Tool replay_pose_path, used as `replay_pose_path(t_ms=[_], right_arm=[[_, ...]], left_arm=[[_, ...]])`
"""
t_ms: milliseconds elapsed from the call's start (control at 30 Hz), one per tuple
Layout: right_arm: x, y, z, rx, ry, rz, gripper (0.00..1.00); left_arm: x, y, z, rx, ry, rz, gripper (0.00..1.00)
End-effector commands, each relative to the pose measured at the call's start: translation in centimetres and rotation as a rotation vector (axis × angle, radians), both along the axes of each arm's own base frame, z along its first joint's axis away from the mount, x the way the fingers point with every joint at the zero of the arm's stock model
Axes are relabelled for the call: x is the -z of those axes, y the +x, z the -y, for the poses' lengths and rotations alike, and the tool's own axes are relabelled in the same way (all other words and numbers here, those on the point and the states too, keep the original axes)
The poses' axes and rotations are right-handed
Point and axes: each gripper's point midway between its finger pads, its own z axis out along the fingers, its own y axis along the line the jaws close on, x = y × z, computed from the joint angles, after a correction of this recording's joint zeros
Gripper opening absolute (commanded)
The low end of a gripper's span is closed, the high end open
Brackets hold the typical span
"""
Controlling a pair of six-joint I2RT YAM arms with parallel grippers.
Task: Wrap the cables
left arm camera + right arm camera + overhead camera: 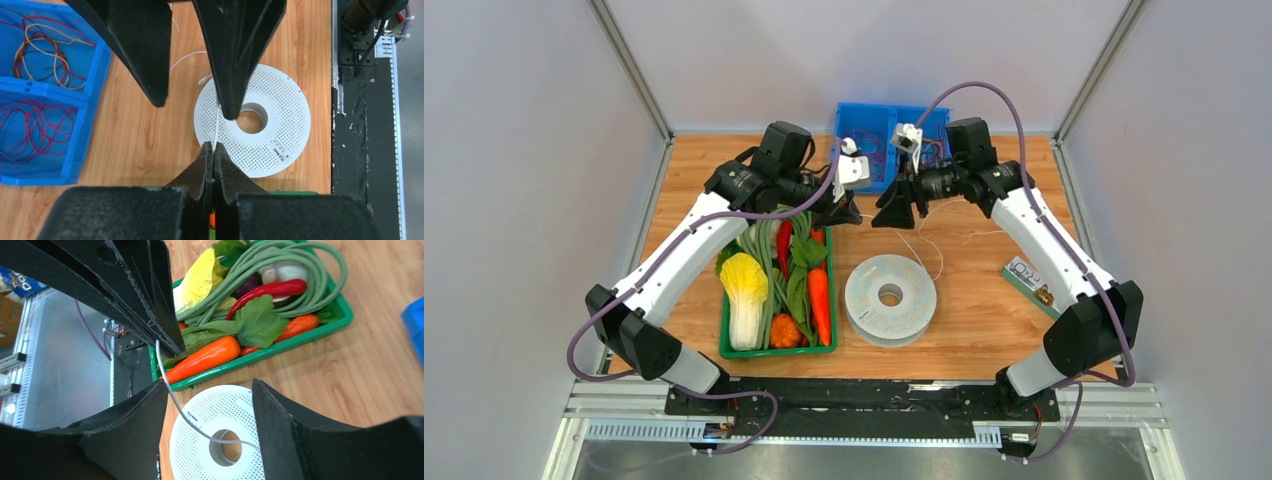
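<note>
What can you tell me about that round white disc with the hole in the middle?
The spool is a flat, pale-grey round reel, plastic by its look. Its top face is dotted with small holes around a centre hole. It lies flat on the wooden table, beside the green tray. A thin white wire runs over its face up to the left gripper, which pinches the wire above the reel.

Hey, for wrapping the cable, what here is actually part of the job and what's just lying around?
Part of the job: white wire, pale spool, left gripper with fingers shut on the wire, right gripper with fingers open around it.
Lying about: green tray of vegetables, blue bin of wire coils, packet near the right arm.
</note>
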Motion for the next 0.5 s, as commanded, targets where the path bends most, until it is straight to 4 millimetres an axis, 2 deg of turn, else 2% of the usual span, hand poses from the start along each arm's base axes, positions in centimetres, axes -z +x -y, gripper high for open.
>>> replay_pose_path(t_ms=[0, 167, 200, 267, 333, 367, 400, 467], right_arm=[[-0.6, -1.0, -1.4, -0.067, -0.007, 0.059, 0.58], [-0.8, -0.6, -1.5, -0.055, -0.024, 0.086, 0.03], [-1.0, -0.4, -1.3, -0.045, -0.026, 0.106, 0.00], [-1.5, -0.4, -0.9, -0.038, -0.016, 0.126, 0.00], [-2.3, -0.3, -0.3, -0.024, -0.001, 0.141, 0.00], [-2.7, -0.2, 0.0, -0.017, 0.008, 0.147, 0.00], [-3.2, -0.2, 0.3, -0.008, 0.022, 0.155, 0.00], [-4.3, -0.1, 0.7, 0.009, 0.060, 0.158, 0.00]], left_arm=[[-1.7, 0.2, 0.8, 0.057, -0.043, 0.087, 0.00], [-1.6, 0.3, 0.5, 0.063, -0.011, 0.104, 0.00], [-1.5, 0.6, 0.3, 0.043, 0.002, 0.106, 0.06], [-2.2, 1.3, -0.5, -0.035, 0.007, 0.096, 0.36], [-3.8, 0.7, -1.7, -0.043, -0.059, 0.058, 0.67], [-5.0, 0.3, -2.1, -0.048, -0.124, 0.022, 0.70], [-6.2, 0.7, -2.8, -0.074, -0.196, 0.002, 0.70], [-8.2, 0.2, -4.2, -0.097, -0.346, -0.051, 0.70]])
